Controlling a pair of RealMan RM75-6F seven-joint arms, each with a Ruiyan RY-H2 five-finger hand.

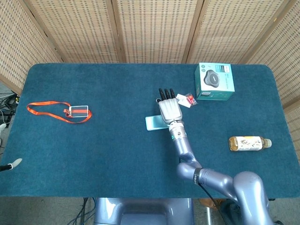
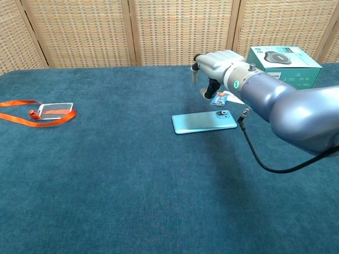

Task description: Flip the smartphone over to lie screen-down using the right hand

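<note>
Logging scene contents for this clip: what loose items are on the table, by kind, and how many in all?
Smartphone: 1
Boxed product: 1
Drink bottle: 1
Orange lanyard with badge holder: 1
Small packets: at least 2, partly hidden
Total: at least 6

The smartphone [image 2: 204,122] lies flat on the desk [image 1: 117,154] just before the right hand [image 2: 214,64]. A box [image 1: 214,81] sits right of the hand, a bottle [image 1: 249,143] right and nearer, a lanyard [image 1: 61,111] far left.

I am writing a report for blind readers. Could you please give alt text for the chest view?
A light blue smartphone lies flat on a dark blue table, camera side up, with the robot's right hand raised above and behind it, not touching it. A teal box stands far right; an orange lanyard lies far left.
</note>
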